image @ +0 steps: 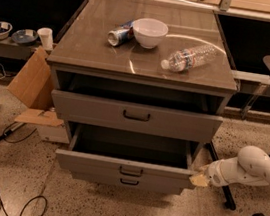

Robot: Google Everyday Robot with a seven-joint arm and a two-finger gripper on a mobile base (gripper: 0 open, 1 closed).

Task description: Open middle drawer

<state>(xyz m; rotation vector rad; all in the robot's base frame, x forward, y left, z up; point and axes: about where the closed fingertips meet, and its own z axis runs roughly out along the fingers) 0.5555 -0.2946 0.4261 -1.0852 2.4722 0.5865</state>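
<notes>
Tool [198, 179] nr middle drawer [91, 164]; bowl [149, 32] on cabinet [146, 64]; speckled floor [124, 214].

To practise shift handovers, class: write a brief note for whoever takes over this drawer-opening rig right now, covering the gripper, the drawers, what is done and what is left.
Gripper: low on the right, at the front right corner of the middle drawer; whether it touches cannot be told.
Drawers: the middle drawer is pulled well out, its dark inside in view. The top drawer stands out a little; the bottom drawer sits only slightly forward beneath.
Done: the middle drawer is open.
Left: probably pulling the middle drawer further out, then drawing the arm clear of that corner.
</notes>
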